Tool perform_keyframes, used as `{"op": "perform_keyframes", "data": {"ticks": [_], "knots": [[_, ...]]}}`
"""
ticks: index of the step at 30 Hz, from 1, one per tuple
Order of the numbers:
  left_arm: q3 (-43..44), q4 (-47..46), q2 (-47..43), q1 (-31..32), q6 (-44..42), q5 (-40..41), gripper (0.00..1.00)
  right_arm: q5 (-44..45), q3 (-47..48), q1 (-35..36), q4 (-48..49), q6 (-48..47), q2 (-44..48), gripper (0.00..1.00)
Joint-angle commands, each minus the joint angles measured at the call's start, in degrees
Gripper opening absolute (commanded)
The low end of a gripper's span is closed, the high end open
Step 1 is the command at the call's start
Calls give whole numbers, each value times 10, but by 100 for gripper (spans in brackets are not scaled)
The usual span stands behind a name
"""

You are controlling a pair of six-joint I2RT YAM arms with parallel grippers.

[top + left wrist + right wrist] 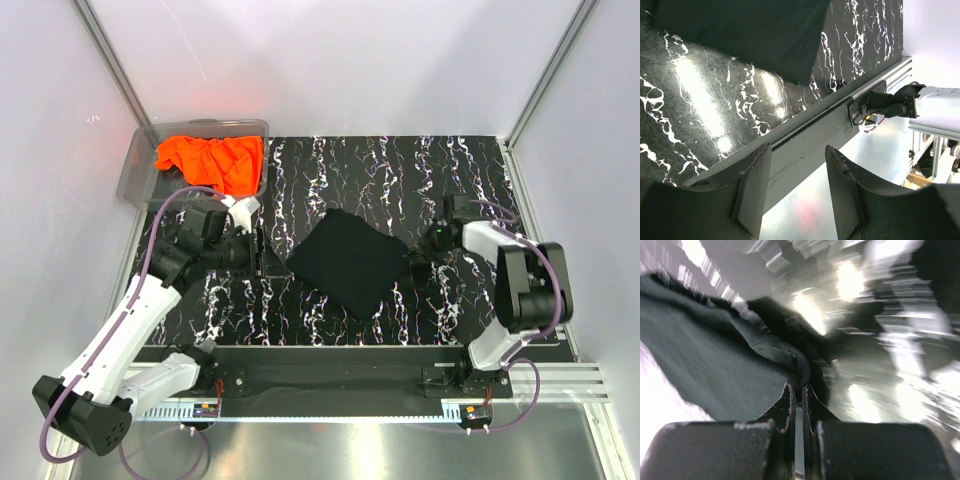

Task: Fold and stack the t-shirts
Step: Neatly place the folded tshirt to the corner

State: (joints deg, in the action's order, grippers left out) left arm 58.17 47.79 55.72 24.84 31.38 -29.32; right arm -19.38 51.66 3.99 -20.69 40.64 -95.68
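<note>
My right fingers [799, 390] are pressed together on the hem of the soft, plain black t-shirt [348, 262], pinching its right corner; the wrist view is blurred. That black t-shirt lies folded into a tilted square at the middle of the black, white-veined surface [300, 320]. My left fingers [260, 250] stand apart and hold nothing, just left of the shirt and not touching it. The bright orange t-shirt [210, 160] sits crumpled in the clear plastic bin [135, 180] at the upper left.

Soft black fabric t-shirt [740, 35] cropped by left-wrist top edge; glossy black marbled tabletop [880, 390] blurred in right-wrist view.
</note>
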Motion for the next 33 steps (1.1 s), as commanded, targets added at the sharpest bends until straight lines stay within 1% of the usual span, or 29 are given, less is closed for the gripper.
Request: {"op": "perform_keyframes", "data": {"ticks": [1,3,5,8,9,10,15,18,19,25,27,33], "knots": [[28,-24,-2,10,-15,-16,52,164,2,-83,-90,45,59,0],[28,-25,-6,17,-17,-12,52,190,0,-124,-131,51,87,0],[27,-25,-8,25,-21,-12,52,226,-2,-186,-146,44,107,0],[26,-25,-11,35,-25,-9,52,279,5,-235,-189,14,133,0],[26,-25,-11,37,-27,-7,52,283,5,-267,-199,2,138,0],[30,-24,-11,39,-32,-5,52,289,9,-281,-207,-19,139,0],[42,-24,-6,53,-46,-1,52,312,5,-363,-253,-62,172,0],[45,-24,1,60,-51,-2,52,319,0,-399,-270,-72,200,0],[45,-24,3,61,-52,-3,52,318,-2,-422,-272,-77,205,0],[51,-25,11,70,-56,-9,52,332,21,-470,-305,-82,223,0],[55,-24,16,74,-57,-10,52,335,27,-473,-318,-82,221,0],[55,-24,17,79,-60,-8,52,383,56,-490,-360,-72,222,0]]}}
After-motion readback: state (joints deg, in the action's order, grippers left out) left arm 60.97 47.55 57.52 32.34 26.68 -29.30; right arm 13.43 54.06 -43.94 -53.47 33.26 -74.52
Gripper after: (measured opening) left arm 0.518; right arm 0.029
